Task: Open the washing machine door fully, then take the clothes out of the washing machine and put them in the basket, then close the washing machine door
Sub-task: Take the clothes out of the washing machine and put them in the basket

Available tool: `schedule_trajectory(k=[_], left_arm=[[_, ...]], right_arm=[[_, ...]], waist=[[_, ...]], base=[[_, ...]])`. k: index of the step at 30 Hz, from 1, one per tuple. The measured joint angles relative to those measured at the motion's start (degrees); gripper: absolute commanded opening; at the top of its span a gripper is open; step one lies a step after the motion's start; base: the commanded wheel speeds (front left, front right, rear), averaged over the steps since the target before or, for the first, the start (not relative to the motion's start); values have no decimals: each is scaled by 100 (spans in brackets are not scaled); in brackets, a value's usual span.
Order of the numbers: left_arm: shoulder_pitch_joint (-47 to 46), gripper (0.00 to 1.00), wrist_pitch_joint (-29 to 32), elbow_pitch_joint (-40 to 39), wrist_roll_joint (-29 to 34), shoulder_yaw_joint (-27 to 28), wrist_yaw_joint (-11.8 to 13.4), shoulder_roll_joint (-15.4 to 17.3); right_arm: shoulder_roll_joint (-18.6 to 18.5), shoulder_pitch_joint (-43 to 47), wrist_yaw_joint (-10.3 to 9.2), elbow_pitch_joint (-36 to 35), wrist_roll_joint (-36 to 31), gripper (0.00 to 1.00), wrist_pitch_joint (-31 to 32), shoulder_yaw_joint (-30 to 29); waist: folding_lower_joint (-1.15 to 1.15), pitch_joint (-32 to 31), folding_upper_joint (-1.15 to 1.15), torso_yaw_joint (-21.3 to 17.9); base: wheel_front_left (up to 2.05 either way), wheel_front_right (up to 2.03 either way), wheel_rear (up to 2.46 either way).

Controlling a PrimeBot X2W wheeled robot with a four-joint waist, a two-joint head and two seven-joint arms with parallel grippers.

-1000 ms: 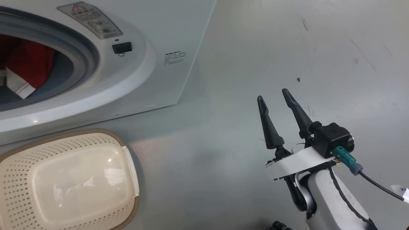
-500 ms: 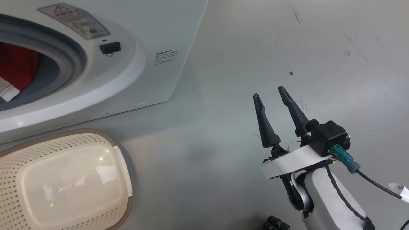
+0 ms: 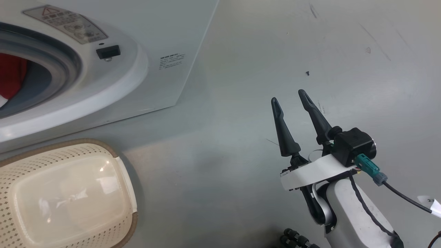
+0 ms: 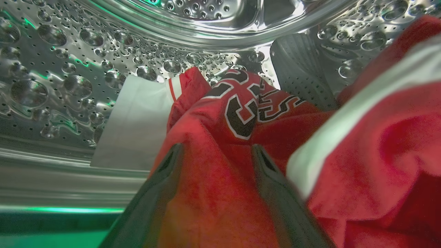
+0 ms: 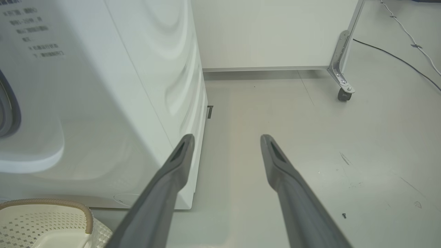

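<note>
Heaping up inside the washing machine [image 3: 179,31], the clothes [image 4: 241,137] are bright red, soft and crumpled. One of them is a jersey with dark numerals edged in white, and a broad white stripe crosses the fold nearest us on the right. A flat white piece [image 4: 134,124] lies beside the red cloth against the drum [image 4: 69,69], whose perforated steel shines with green glints. From the head view we see just a sliver of the red fabric [image 3: 12,74] behind the grey gasket [image 3: 65,58].

The left gripper [image 4: 217,148] is in the drum with its jaws spread wide, and the red cloth lies between its two dark fingers [image 4: 165,172] – we cannot tell whether they press into it. Nothing is clamped.

Outside, the basket [image 3: 113,155] stands on the floor [image 3: 241,69] just in front of the machine, cream with a brown rim, its glossy bottom catching the light. The right gripper [image 3: 288,96] hangs over the bare floor to the right of the machine – jaws wide apart, holding nothing. A small dark screw [image 3: 307,73] lies beyond it.
</note>
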Motion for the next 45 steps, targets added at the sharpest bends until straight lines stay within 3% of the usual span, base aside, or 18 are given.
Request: schedule_trajectory(k=[7,8,9,20,33,45], left_arm=[[-65,100,41,282,42,-54,4,9],[-95,45,55,313,41,-54,4,8],[-119,0,56,335,40,-53,4,4],[-263,0,-68,555,32,-59,4,-48],[-280,0,-911,664,-94,-16,-5,-419],[-1,0,-1780,778,-272,-54,-209,-855]], right_arm=[[0,-10,-2,-1,0,100,0,55],[0,-11,-2,0,0,100,1,56],[0,-12,-2,0,0,100,1,58],[0,-16,-44,41,-1,100,0,81],[-1,-26,-53,142,-43,100,1,-75],[-3,-24,-40,322,-177,100,0,-242]], waist=[[0,16,0,-12],[0,14,0,-11],[0,11,0,-10],[0,-71,0,27],[0,-347,0,217],[0,-811,0,522]], base=[[0,0,0],[0,0,0],[0,0,0],[0,0,0],[0,0,0],[0,0,0]])
